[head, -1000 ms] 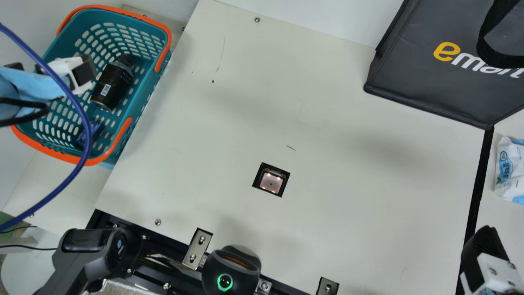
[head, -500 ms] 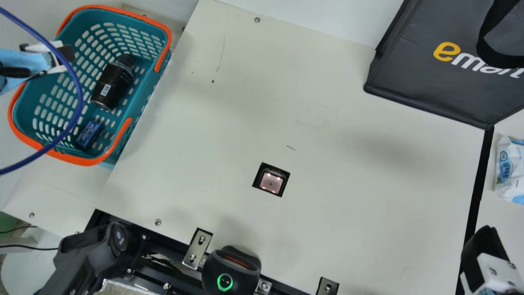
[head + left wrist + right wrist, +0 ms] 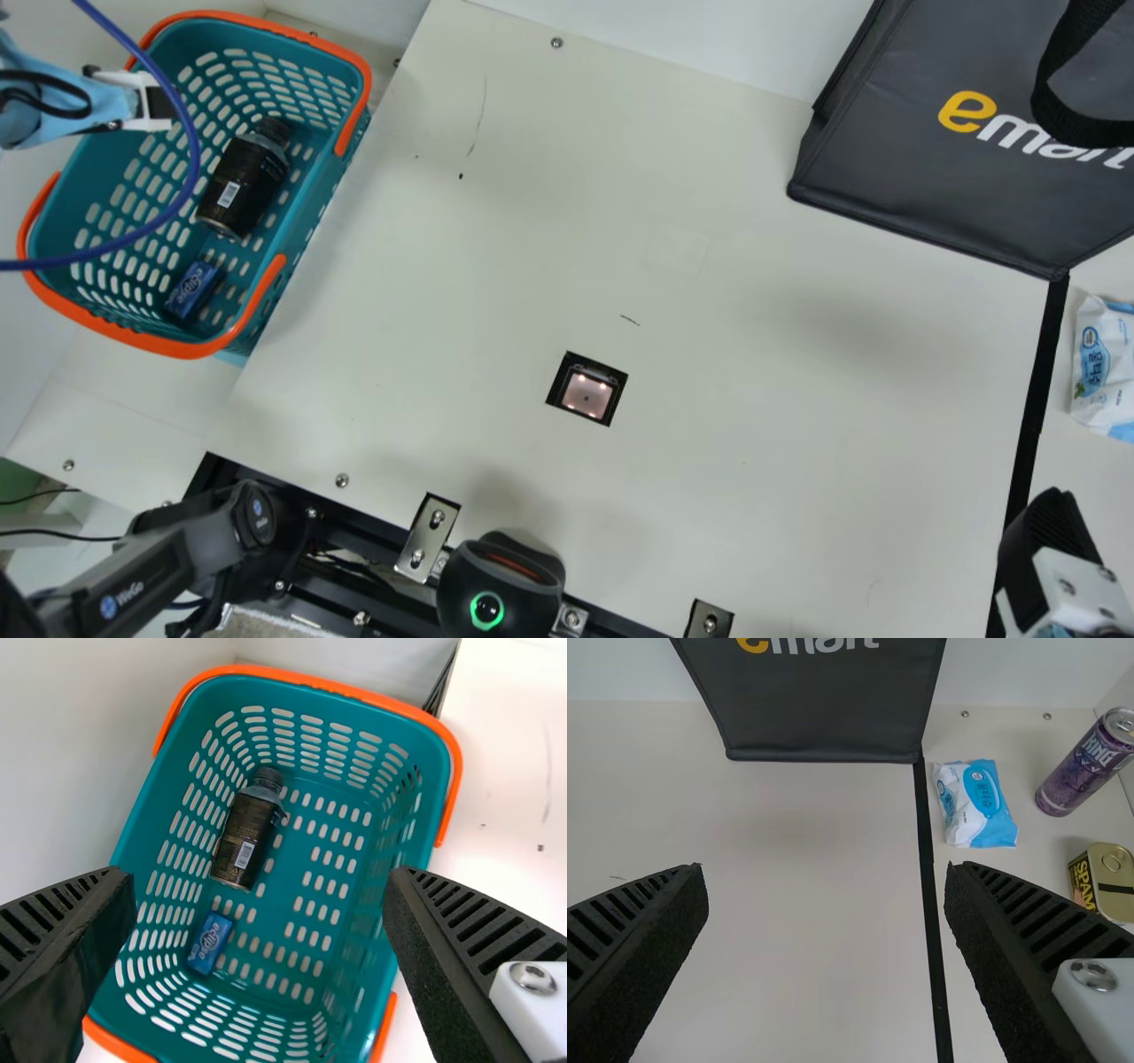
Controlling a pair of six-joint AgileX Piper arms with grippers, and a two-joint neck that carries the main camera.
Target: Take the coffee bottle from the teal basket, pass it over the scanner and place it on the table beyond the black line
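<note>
In the main view my left gripper (image 3: 159,102) is above the left rim of the teal basket (image 3: 306,213). The dark coffee bottle (image 3: 244,182) lies inside that basket, its white barcode label facing up. From the left wrist, my left gripper (image 3: 261,904) is wide open over the basket (image 3: 425,753), and the bottle (image 3: 245,837) lies on the basket floor below it. My right gripper (image 3: 1050,532) is at the main view's lower right, by the black line (image 3: 1032,408); the right wrist view has this gripper (image 3: 824,904) open and holding nothing. The scanner window (image 3: 586,390) is set into the table.
A blue box (image 3: 192,289) shares the basket. A dark bag (image 3: 921,151) stands at the back right. Past the line are a wipes pack (image 3: 1101,363), a purple can (image 3: 1090,762) and a yellow tin (image 3: 1103,881). A blue hose (image 3: 182,190) arcs over the basket.
My left gripper has drawn back from beside the bottle toward the basket's far left edge, then shifted slightly up and right. The blue box came into fuller view. The right gripper has kept still.
</note>
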